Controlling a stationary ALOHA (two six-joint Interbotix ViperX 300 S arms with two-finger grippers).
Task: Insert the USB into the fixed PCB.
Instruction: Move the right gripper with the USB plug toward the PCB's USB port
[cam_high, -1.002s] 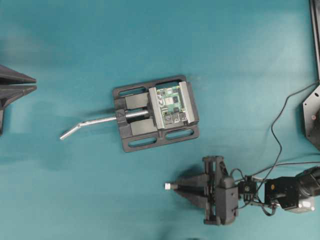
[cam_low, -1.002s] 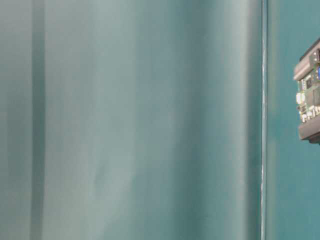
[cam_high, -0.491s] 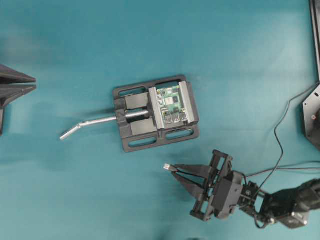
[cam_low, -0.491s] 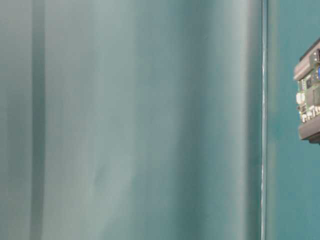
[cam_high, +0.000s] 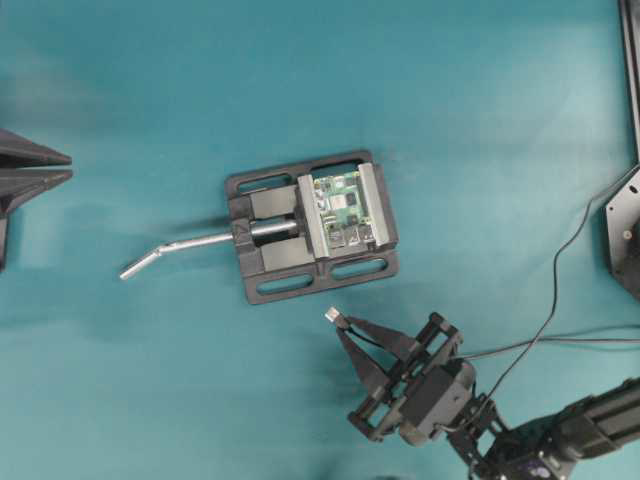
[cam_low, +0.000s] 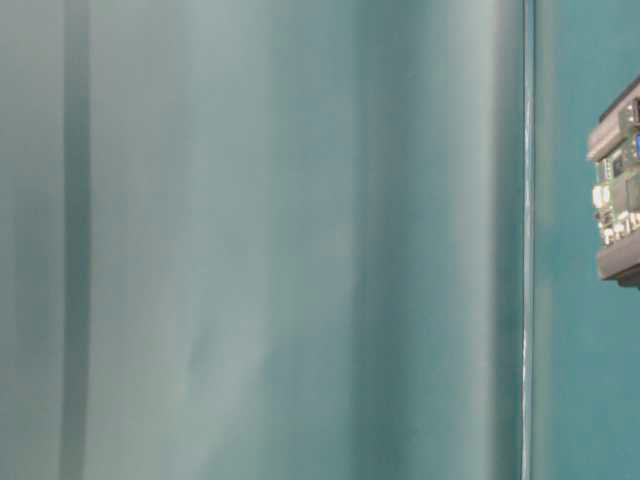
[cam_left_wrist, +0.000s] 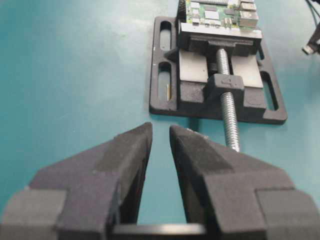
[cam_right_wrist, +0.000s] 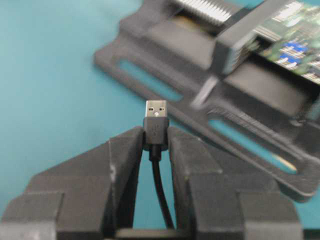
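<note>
Progress since a second ago: the right gripper (cam_high: 345, 328), clamped on the USB (cam_right_wrist: 156, 116) by its short black body, has swung round so the silver plug now points up toward the black vise (cam_high: 312, 225) instead of off to the left, and sits nearer its bottom edge. Looks like it's lining up with the fixed PCB (cam_high: 343, 207), still clamped between the grey vise jaws, but it's not there yet. The left gripper (cam_left_wrist: 160, 145) hasn't budged, jaws apart and empty, aimed down the vise screw (cam_left_wrist: 229, 125).
</note>
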